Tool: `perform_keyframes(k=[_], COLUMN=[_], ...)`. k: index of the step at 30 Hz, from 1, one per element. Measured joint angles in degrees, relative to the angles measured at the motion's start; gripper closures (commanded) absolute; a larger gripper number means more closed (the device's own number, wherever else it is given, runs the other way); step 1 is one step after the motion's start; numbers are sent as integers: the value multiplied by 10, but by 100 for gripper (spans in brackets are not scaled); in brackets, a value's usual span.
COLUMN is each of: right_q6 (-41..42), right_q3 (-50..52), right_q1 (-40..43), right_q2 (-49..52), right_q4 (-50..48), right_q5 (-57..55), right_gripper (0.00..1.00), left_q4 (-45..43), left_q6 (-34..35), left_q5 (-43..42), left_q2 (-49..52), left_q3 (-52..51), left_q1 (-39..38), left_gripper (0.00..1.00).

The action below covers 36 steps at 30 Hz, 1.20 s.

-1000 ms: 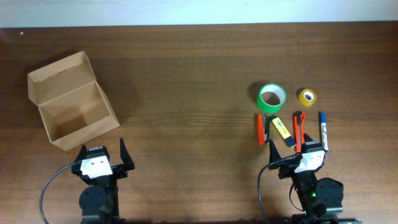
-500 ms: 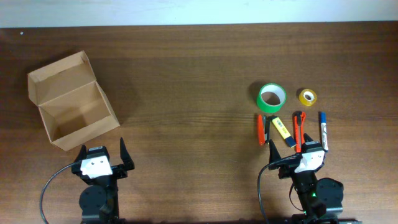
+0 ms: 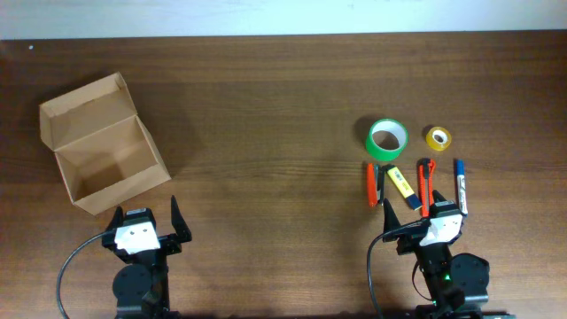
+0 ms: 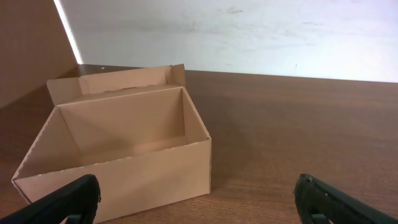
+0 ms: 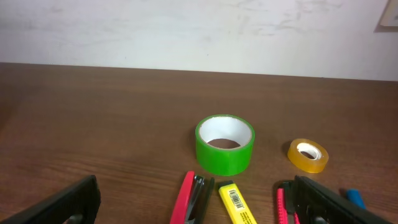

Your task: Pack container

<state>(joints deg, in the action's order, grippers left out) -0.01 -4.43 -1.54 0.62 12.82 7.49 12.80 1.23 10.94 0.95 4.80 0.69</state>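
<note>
Packing has not begun; the container [image 3: 124, 189] stands open and empty. The left gripper [image 3: 147, 211] and right gripper [image 3: 423, 210] are released. The next move calls for moving the left gripper to the container.

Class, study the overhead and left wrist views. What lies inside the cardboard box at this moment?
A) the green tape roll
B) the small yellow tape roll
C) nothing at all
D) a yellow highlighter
C: the container stands open with its floor bare, while the green tape roll and yellow tape roll lie apart from it on the table.
</note>
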Motion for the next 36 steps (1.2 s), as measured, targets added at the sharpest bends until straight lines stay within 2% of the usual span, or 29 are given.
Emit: perform_keyframes(k=[7, 11, 14, 18, 24, 29, 32, 36], right_q6=[0, 0, 0, 0, 0, 0, 0, 0], right_q3=[0, 0, 0, 0, 0, 1, 1, 1], right_q1=[0, 0, 0, 0, 0, 0, 0, 0], right_q2=[0, 0, 0, 0, 0, 0, 0, 0], right_q4=[0, 0, 0, 0, 0, 0, 0, 0], right_q5=[0, 0, 0, 0, 0, -2, -2, -2], right_gripper=[1, 1, 1, 1, 1, 1, 1, 1], left_q4=[-4, -49, -13, 31, 93, 247, 327, 397], left_q6=[0, 1, 22, 44, 45, 17, -5, -40], left_q5=[-15, -45, -50, -32, -25, -25, -25, -26], left_q2=[0, 0, 6, 85, 360, 620, 742, 859], left_q3=[0, 1, 31, 129, 406, 732, 900, 1059], left_q1=[0, 0, 0, 0, 0, 0, 0, 0], left_gripper=[1, 0, 0, 0, 0, 0, 0, 1])
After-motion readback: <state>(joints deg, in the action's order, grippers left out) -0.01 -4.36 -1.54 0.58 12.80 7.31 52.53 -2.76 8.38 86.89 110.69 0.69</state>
